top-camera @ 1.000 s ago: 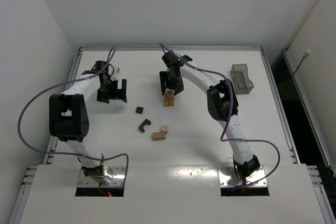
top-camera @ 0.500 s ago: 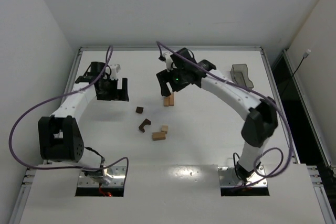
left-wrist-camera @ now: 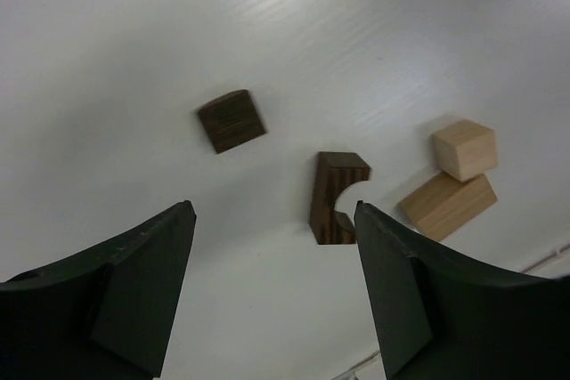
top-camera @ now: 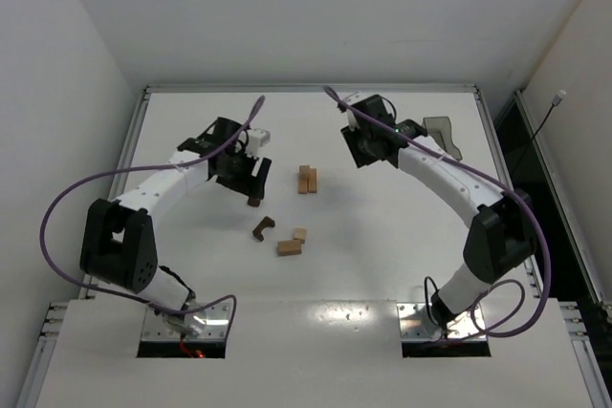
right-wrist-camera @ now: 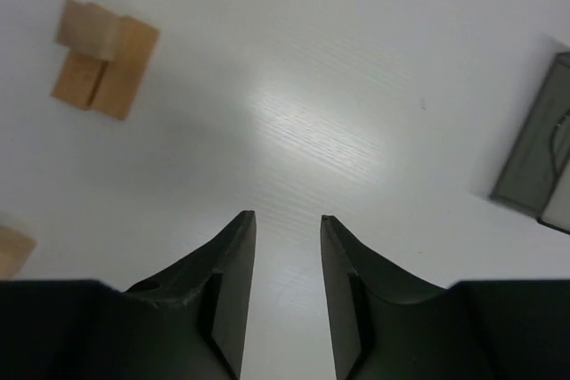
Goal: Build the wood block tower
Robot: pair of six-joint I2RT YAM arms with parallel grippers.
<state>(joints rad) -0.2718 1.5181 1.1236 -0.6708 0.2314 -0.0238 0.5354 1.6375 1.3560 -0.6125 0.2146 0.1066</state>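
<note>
A small stack of tan blocks (top-camera: 307, 179) stands mid-table; it also shows in the right wrist view (right-wrist-camera: 105, 60). A dark cube (top-camera: 254, 201), a dark notched piece (top-camera: 263, 227), a tan cube (top-camera: 300, 234) and a tan bar (top-camera: 289, 248) lie loose in front of it. My left gripper (top-camera: 251, 179) is open and empty, hovering just behind the dark cube (left-wrist-camera: 232, 120), with the notched piece (left-wrist-camera: 337, 197) beyond it. My right gripper (top-camera: 366, 155) is open and empty, right of the stack and apart from it.
A dark translucent bin (top-camera: 442, 131) stands at the back right and shows at the right edge of the right wrist view (right-wrist-camera: 534, 162). Purple cables loop over both arms. A raised rim runs along the table's far edge and sides.
My right gripper has left the tan stack and moved right and back. My left gripper has swung right and forward to the dark cube.
</note>
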